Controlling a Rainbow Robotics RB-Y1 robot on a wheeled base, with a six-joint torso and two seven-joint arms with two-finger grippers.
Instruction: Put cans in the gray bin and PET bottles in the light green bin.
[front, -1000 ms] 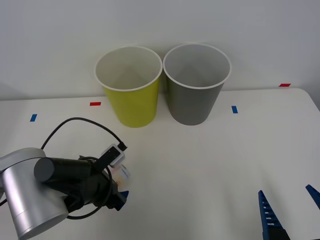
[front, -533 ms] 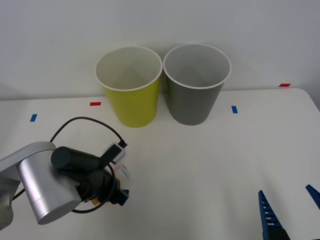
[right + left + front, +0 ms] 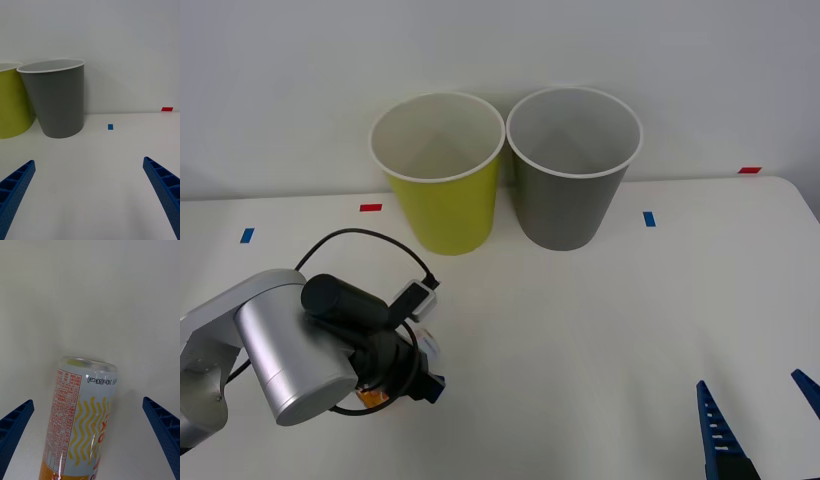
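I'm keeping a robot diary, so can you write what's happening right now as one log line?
left gripper: open around small orange-white drink can | right gripper: open, idle over table | tall dark gray bin, yellow-green bin: nothing visible inside

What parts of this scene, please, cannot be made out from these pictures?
- The can: its lower end is cut off by the left wrist view's edge; in the front view the left arm covers most of it.
- Left gripper: the front view hides its fingers under the wrist.
- Right gripper: its arm lies outside the front view.
- Gray bin and light green bin: the bottoms inside are hidden by their walls.
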